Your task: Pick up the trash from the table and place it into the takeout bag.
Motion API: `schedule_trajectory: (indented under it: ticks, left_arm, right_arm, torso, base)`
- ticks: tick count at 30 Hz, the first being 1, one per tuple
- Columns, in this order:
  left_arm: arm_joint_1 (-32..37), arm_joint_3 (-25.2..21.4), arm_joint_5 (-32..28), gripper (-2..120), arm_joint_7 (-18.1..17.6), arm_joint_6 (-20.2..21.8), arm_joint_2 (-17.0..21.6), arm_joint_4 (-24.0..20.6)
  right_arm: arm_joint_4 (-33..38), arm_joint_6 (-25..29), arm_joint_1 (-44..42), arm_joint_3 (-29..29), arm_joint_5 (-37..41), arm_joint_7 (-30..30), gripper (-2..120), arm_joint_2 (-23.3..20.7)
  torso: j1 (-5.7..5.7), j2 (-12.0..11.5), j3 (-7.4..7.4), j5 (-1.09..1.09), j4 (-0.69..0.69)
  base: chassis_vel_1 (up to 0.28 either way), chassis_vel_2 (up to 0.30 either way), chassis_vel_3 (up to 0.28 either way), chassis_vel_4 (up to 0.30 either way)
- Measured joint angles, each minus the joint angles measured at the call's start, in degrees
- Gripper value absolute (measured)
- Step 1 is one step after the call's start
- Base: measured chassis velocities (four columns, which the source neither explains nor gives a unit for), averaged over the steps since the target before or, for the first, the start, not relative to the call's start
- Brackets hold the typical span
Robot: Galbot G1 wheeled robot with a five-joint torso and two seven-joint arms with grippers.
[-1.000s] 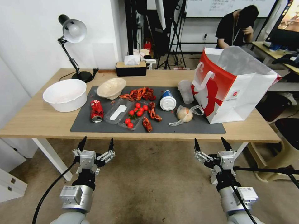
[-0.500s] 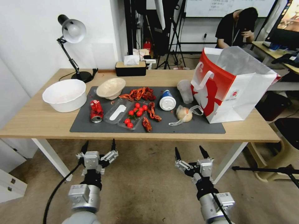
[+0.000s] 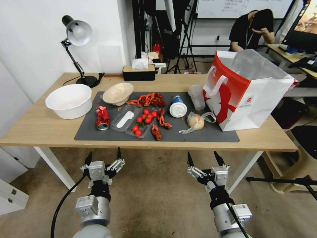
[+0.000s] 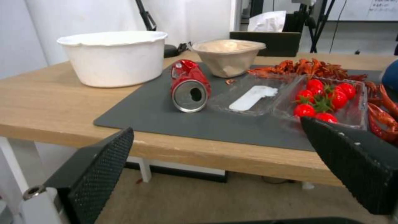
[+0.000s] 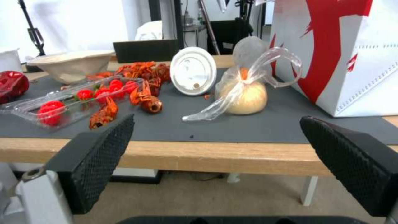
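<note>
- The table (image 3: 39, 129) runs out of sight behind the bag (image 3: 251, 96) at its right end.
- The bag's print is too small to read.
- The can (image 3: 102, 117), cup (image 3: 177, 106) and knotted bag (image 3: 195, 121) lie on the mat (image 3: 204, 135); their labels are unreadable.
- Left end effector (image 3: 102, 157) and right end effector (image 3: 204, 159) are held in front of the table edge, a little above table height, spread wide, empty.

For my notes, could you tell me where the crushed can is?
The crushed red can lies on the mat's left end in the head view, beside the clear tray.
</note>
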Motion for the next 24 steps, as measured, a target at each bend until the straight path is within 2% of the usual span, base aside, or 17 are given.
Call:
schedule_trajectory:
  ticks: [2,3,5,24]
  left_arm:
    - [-0.07,-0.13,-0.13,100,-0.25,0.0,0.09,0.01]
    - [-0.3,1.09,-0.78,100,-3.69,-0.02,0.41,0.03]
    - [-0.42,1.62,-1.13,100,-5.53,-0.05,0.56,0.05]
    - [1.27,0.96,0.47,100,-4.41,-1.36,0.48,0.38]
  right_arm:
    - [0.01,0.12,0.08,0.22,-0.03,0.06,100,-0.02]
    - [0.01,0.36,0.11,0.35,-0.03,0.09,100,-0.05]
    - [0.05,0.7,0.17,0.52,-0.03,0.11,100,-0.1]
    - [-0.61,0.82,2.39,0.81,0.43,0.58,100,-1.21]
  torso:
    - [0.0,0.0,0.0,0.0,0.01]
    - [0.0,0.0,0.0,0.01,0.0]
    - [0.0,0.0,0.0,0.01,0.01]
    - [-0.02,0.0,0.0,0.01,0.0]
  base:
    - [0.0,0.0,0.0,0.0]
    - [0.0,0.0,0.0,0.0]
    - [0.0,0.0,0.0,0.0]
    - [0.0,0.0,0.0,0.0]
